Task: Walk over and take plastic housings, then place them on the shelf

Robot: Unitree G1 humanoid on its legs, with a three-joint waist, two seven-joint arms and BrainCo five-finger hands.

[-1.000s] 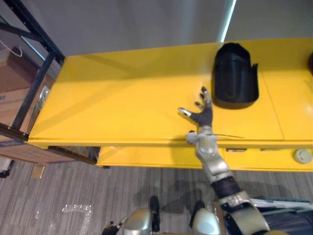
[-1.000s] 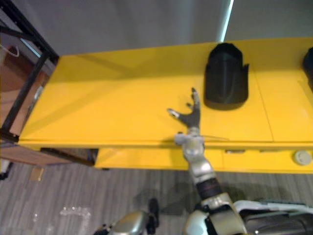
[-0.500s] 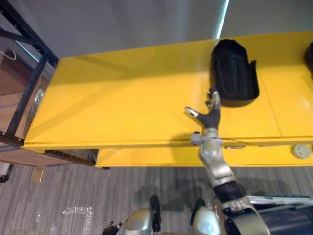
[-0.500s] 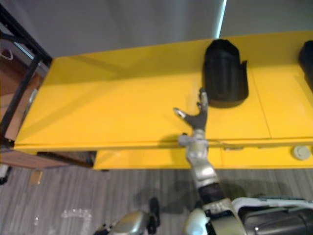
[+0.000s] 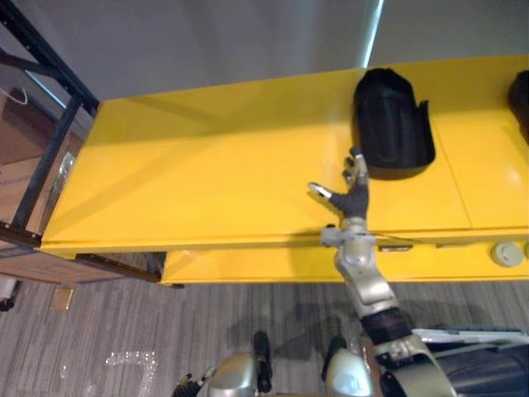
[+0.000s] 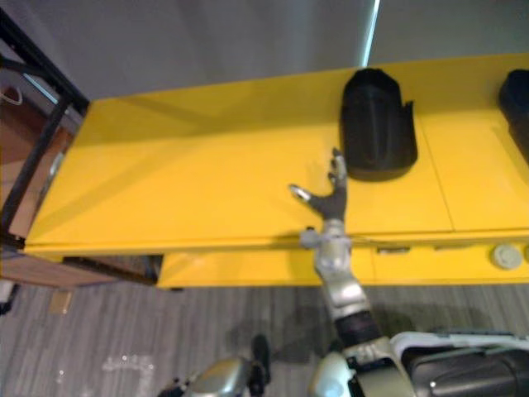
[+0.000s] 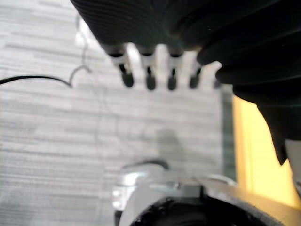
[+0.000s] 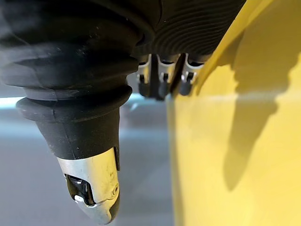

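Left eye view showed the black plastic housing (image 5: 393,124) in the upper right of the frame, lying on the yellow shelf (image 5: 207,182). The right hand (image 5: 354,197) was just below and to the left of it. Its fingertips were near the housing's lower left corner but, as far as could be judged, not touching. The fingers were straight, the thumb spread out to the left, and the hand held nothing.

The step in hand looked like the end of a placement, with the housing already released on the shelf. The next move probably called for drawing the hand away from the housing, then turning to fetch another.

A second housing (image 6: 517,103) lay at the right edge. The black shelf frame (image 5: 50,141) stood at the upper left, well apart. The left hand (image 7: 149,75) hung over the grey floor, its fingers straight and empty.
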